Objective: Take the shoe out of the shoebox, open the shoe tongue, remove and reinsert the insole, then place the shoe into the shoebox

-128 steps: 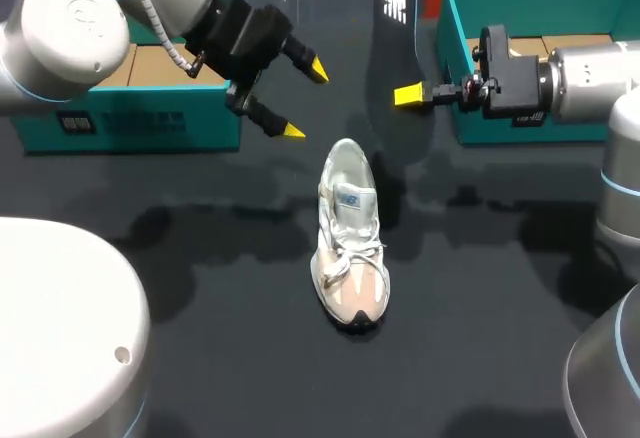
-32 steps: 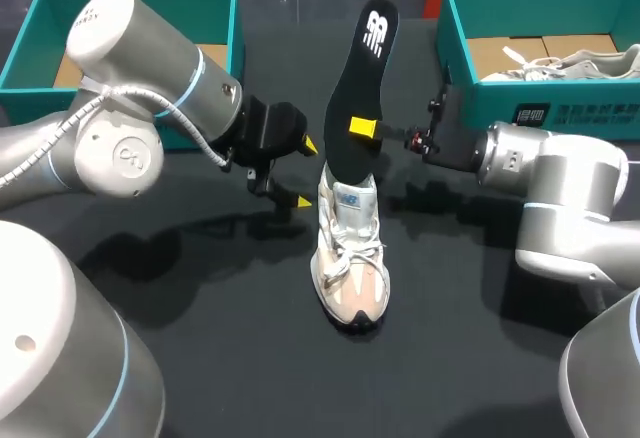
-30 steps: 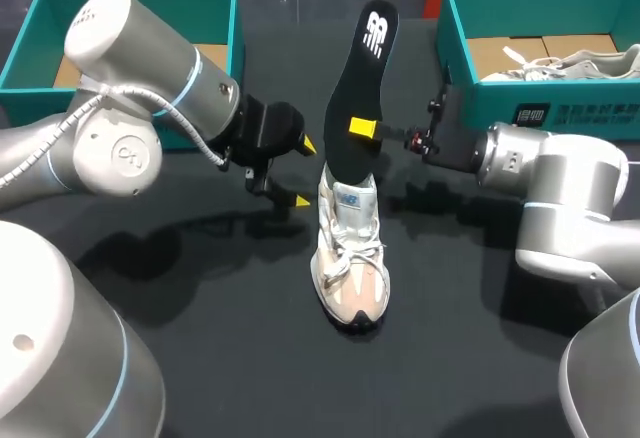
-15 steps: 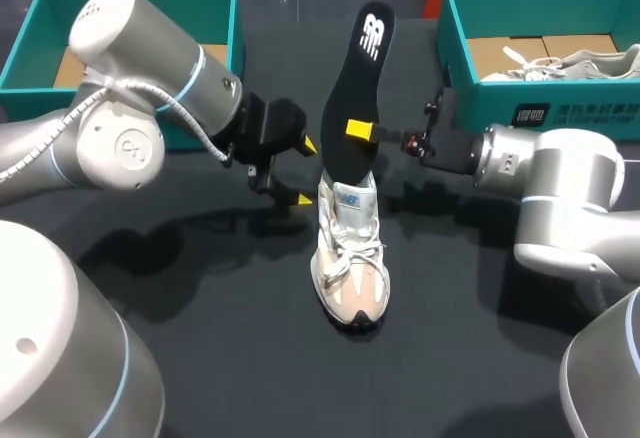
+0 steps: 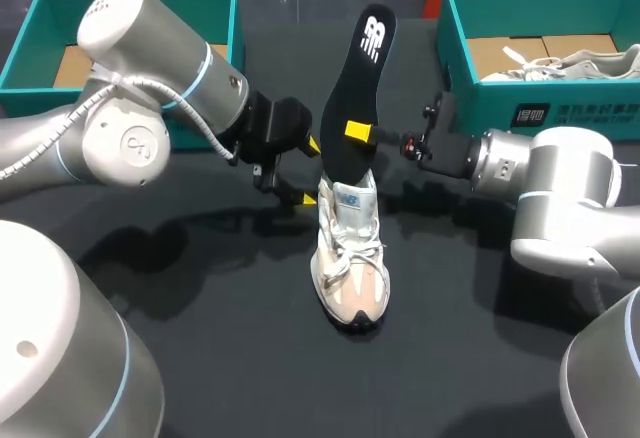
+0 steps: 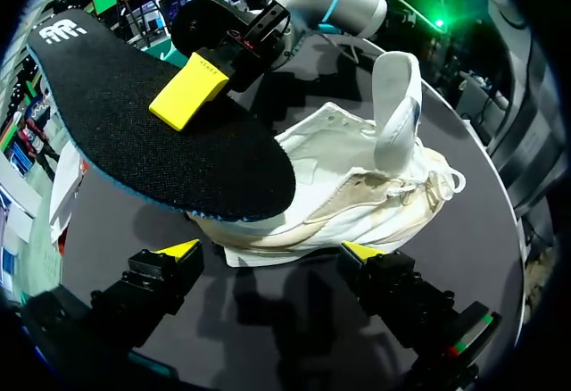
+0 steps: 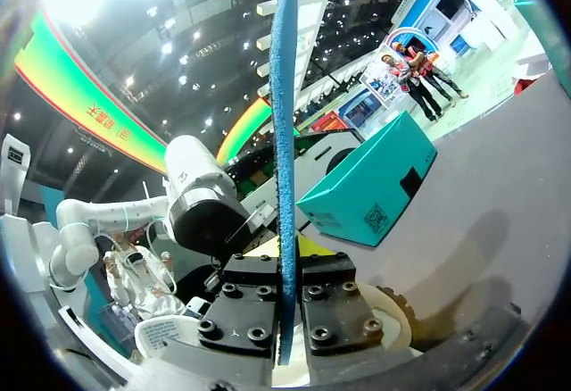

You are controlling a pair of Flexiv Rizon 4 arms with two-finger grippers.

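A white and beige shoe (image 5: 348,248) lies on the dark table, toe toward the front edge. A black insole (image 5: 358,88) stands tilted above its heel, its lower end at the shoe's opening. My right gripper (image 5: 357,131) is shut on the insole's middle from the right. In the right wrist view the insole (image 7: 285,141) shows edge-on between the gripper's (image 7: 287,311) fingers. My left gripper (image 5: 308,171) is open just left of the heel. In the left wrist view that gripper (image 6: 272,250) faces the shoe (image 6: 357,186), with the insole (image 6: 152,132) overhead.
A teal shoebox (image 5: 215,18) stands at the back left behind my left arm. Another teal box (image 5: 530,108) at the back right holds a second pale shoe (image 5: 580,63). Bare dark table lies in front of the shoe.
My left gripper has moved down, closer to the shoe's heel. The right gripper and insole have shifted slightly left. The shoe has stayed put.
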